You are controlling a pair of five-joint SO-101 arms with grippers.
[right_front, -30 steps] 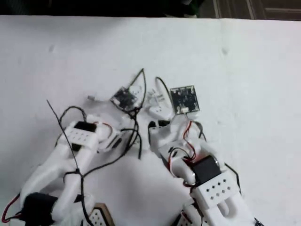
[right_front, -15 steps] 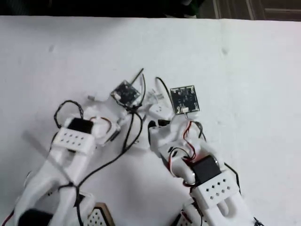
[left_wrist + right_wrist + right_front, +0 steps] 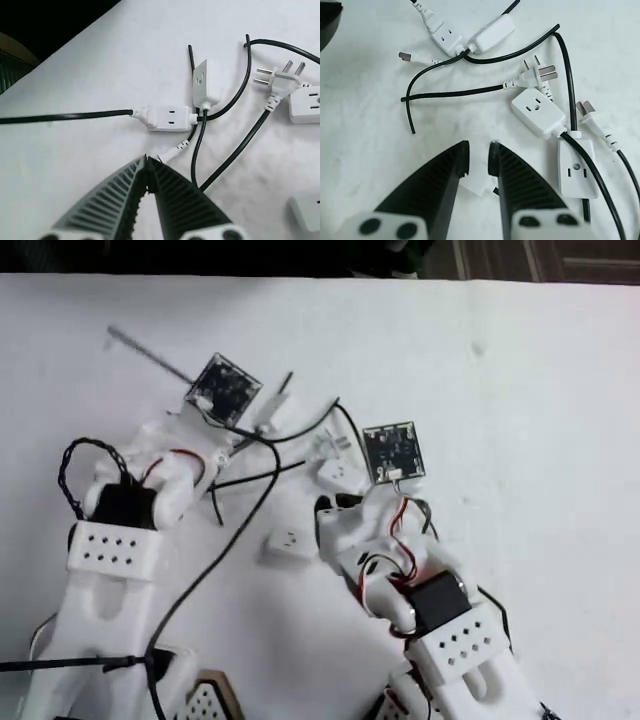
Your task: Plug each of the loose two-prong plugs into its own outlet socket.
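Note:
A white plug (image 3: 281, 80) with bare prongs lies on its black cable beside a white socket block (image 3: 306, 102); the right wrist view has the same plug (image 3: 538, 70) and socket block (image 3: 538, 113). A two-slot socket (image 3: 167, 117) on a black cable lies just beyond my left gripper (image 3: 146, 162), which is shut with nothing in it. My right gripper (image 3: 478, 152) hangs slightly open over a small white socket block (image 3: 476, 186). From above, the left gripper (image 3: 272, 418) sits at the far left of the cable cluster and the right gripper (image 3: 325, 518) beside a loose socket block (image 3: 288, 545).
A second small plug (image 3: 585, 109) on a black cable and a long socket block (image 3: 576, 170) lie close together. Black cables (image 3: 250, 480) cross between the arms. An upright white adapter (image 3: 202, 84) stands behind the two-slot socket. The white table (image 3: 520, 370) has free room far right.
The left arm has swung away from the centre to the far left, uncovering the loose socket block and dragging the black cables. The right arm has stayed still.

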